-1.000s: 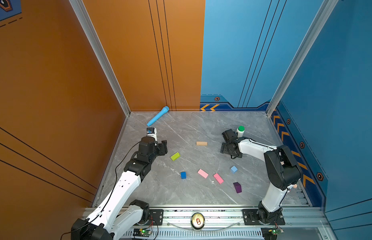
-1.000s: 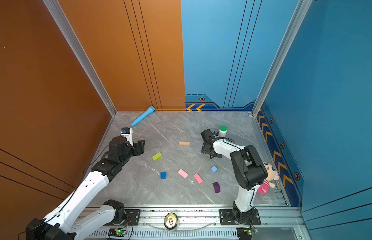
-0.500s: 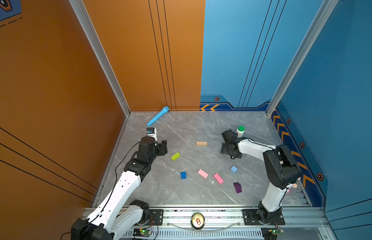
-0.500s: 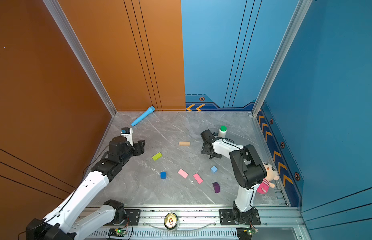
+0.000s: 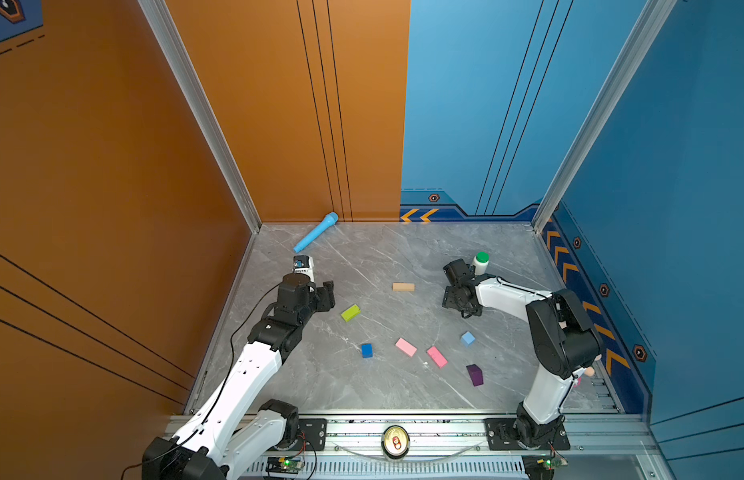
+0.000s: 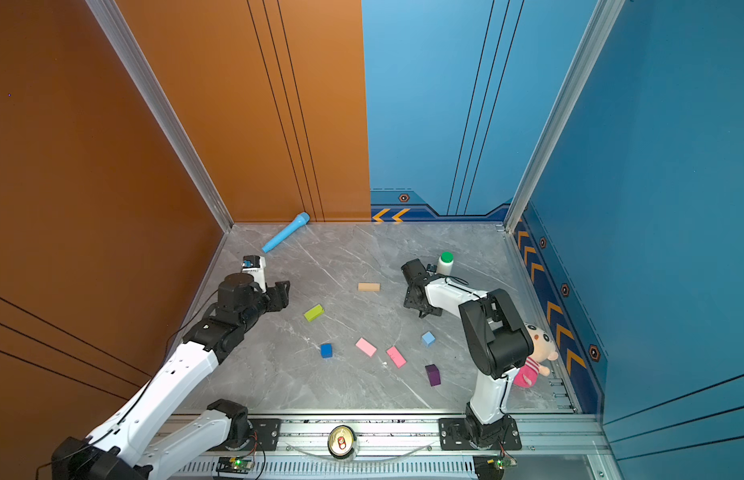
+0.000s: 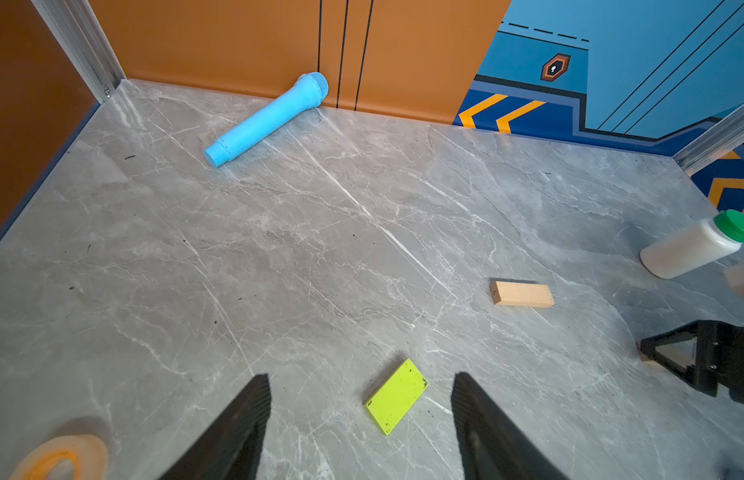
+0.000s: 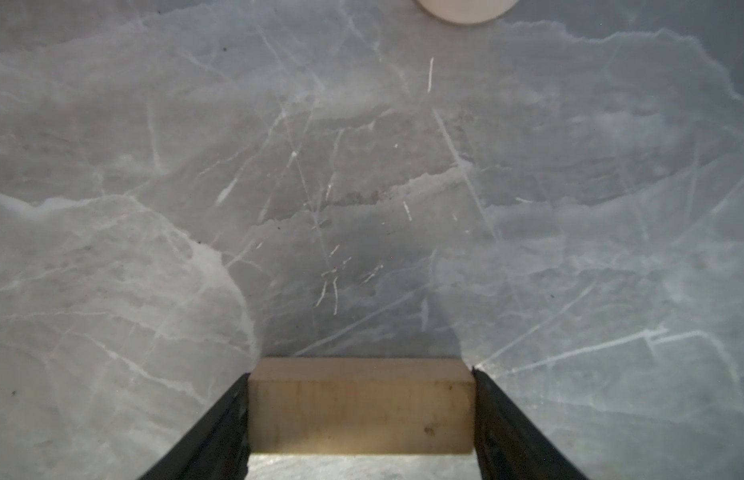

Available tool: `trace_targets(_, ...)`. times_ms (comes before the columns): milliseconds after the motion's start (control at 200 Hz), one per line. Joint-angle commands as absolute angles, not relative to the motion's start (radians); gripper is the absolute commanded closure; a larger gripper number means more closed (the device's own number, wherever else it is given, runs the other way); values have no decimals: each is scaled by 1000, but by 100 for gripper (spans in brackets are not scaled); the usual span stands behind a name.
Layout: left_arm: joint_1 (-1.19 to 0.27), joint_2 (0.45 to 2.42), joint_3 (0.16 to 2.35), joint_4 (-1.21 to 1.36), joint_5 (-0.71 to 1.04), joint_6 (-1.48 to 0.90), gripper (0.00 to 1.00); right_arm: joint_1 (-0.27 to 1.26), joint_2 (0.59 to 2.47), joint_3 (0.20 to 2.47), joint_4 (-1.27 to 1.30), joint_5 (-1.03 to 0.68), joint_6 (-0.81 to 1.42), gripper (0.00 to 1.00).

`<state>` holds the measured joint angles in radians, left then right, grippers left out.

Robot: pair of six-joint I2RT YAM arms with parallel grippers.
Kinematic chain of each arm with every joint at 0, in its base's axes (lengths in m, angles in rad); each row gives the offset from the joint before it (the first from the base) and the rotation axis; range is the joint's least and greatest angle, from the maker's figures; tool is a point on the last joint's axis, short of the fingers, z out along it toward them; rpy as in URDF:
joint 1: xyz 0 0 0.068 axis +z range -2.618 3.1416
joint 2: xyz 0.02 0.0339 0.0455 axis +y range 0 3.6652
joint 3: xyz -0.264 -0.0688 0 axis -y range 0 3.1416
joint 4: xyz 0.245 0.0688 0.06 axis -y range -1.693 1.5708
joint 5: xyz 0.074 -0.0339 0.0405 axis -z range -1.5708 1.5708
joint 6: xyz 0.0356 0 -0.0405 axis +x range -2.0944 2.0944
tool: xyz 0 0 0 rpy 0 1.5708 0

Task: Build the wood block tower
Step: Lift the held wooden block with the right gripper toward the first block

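Observation:
The wood blocks lie scattered on the grey floor, and the tower is not in view. In both top views I see a tan bar [image 5: 403, 286], a lime-green bar [image 5: 350, 312], a dark-blue cube [image 5: 366, 350], two pink bars [image 5: 405, 347] [image 5: 437, 356], a light-blue cube [image 5: 467, 338] and a dark-purple block [image 5: 474, 375]. My right gripper [image 8: 360, 372] points down at the floor. It is closing on another tan bar [image 8: 362, 411], with a finger against each end. My left gripper [image 7: 359, 376] is open, and the lime-green bar [image 7: 397, 397] lies just ahead between its fingers.
A white bottle with a green cap [image 5: 481, 263] stands right behind the right gripper [image 5: 461, 305]. A light-blue toy microphone [image 5: 316, 237] lies by the back wall. A plush doll [image 6: 536, 353] sits at the right edge, and a can [image 5: 396, 441] is on the front rail.
The right gripper's jaws have narrowed onto the tan bar at the same spot. The left arm and the loose blocks have not moved.

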<state>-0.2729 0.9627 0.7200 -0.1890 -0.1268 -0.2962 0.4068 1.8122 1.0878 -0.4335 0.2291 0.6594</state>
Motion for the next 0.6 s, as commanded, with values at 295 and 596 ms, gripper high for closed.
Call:
trace_targets(295,-262,944,707,-213,-123,-284,29,515,1868,1167,-487,209,648,26)
trace_targets(596,-262,938,707,-216,-123,-283,29,619,1982,1318,-537,201,631,26)
